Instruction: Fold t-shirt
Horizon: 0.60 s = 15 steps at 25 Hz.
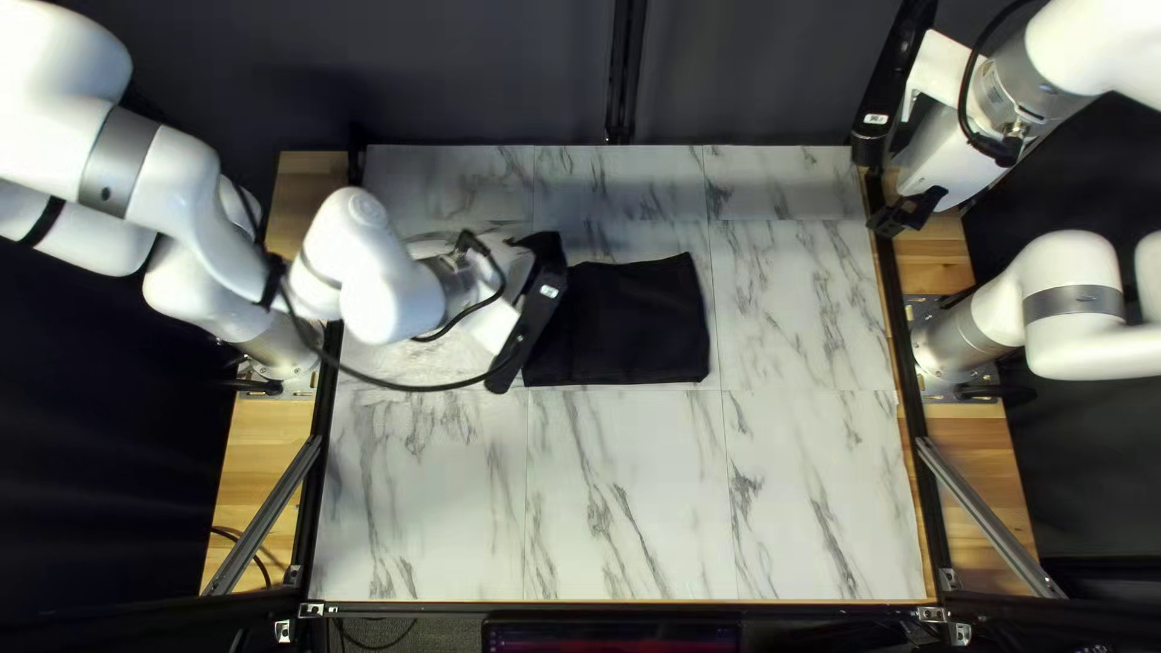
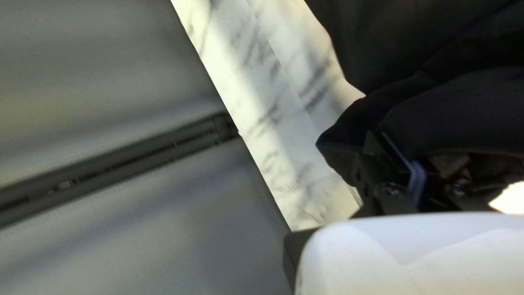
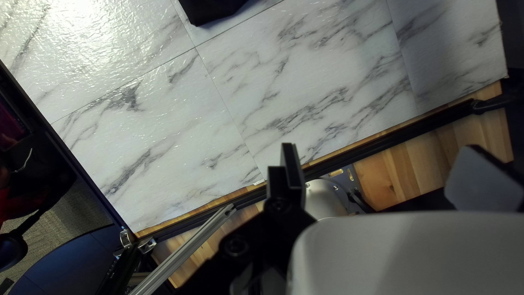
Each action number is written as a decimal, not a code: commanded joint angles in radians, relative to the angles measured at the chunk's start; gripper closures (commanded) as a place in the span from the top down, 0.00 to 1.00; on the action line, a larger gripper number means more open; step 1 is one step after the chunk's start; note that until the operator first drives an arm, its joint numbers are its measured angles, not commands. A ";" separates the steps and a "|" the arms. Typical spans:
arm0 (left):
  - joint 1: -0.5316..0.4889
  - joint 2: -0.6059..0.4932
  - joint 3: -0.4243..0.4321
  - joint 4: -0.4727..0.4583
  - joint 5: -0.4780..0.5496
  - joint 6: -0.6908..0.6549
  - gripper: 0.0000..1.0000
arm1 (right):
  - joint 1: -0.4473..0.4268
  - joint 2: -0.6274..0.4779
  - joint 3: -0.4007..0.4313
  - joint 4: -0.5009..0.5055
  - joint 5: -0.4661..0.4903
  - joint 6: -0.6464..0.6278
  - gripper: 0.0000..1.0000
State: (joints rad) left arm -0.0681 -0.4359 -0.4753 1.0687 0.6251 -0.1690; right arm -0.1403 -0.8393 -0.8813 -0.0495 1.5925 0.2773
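**Left jaws pinch the black t-shirt's edge**

The t-shirt (image 1: pixel 647 324) lies on the marble-patterned bench (image 1: pixel 629 508), its bunched edge pinched between the left gripper's (image 1: pixel 532 324) jaws, the rest lying flatter and reaching out from them toward the middle of the bench. Past the bench's far edge, to one side of those jaws, hangs a dark curtain (image 1: pixel 484 73). The right gripper's (image 1: pixel 893 208) jaws are closed together above the bench's right side, well apart from the shirt; a metal arm base (image 3: pixel 322 198) shows below them.
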 commanded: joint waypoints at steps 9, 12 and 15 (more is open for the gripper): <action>0.079 0.213 -0.208 0.061 -0.153 0.052 0.00 | 0.000 0.000 0.000 0.000 0.000 0.000 1.00; 0.068 0.200 -0.218 0.036 -0.137 0.083 0.00 | 0.000 0.000 0.000 0.000 0.000 0.000 1.00; 0.043 0.178 -0.229 0.011 -0.098 0.114 0.00 | 0.000 0.000 0.000 0.000 0.000 0.000 1.00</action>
State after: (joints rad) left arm -0.0090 -0.2432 -0.6956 1.0977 0.5012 -0.0771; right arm -0.1403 -0.8393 -0.8813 -0.0495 1.5925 0.2773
